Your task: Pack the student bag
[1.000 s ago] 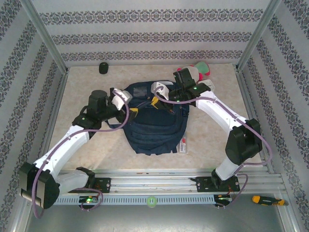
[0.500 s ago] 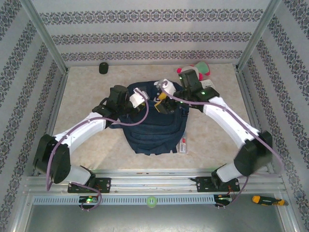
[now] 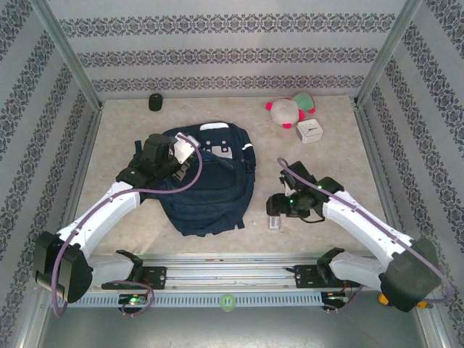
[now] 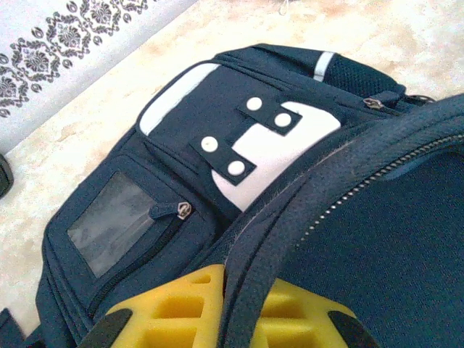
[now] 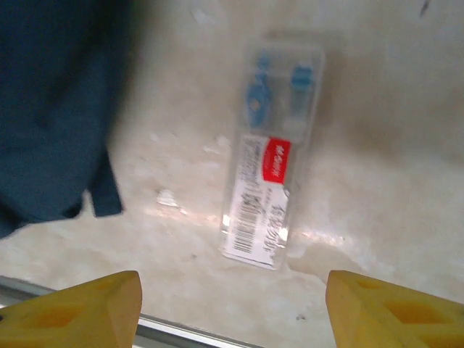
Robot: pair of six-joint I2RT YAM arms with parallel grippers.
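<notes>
Yellow fingers (image 5: 72, 304) of the right gripper (image 5: 232, 297) stand wide apart over a clear packet (image 5: 267, 181) on the table (image 3: 326, 159), just beside the student bag (image 3: 210, 188). The big blue bag lies in the middle. The left gripper (image 4: 228, 319) is pinched tight on its zipper edge. Far back sit a soft toy (image 3: 290, 110) and a white box (image 3: 310, 131).

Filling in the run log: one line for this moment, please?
left jaws: shut on student bag zipper edge | right jaws: open above blister pack on table

Right tool (image 3: 276, 208) now off student bag (image 3: 210, 192)
</notes>
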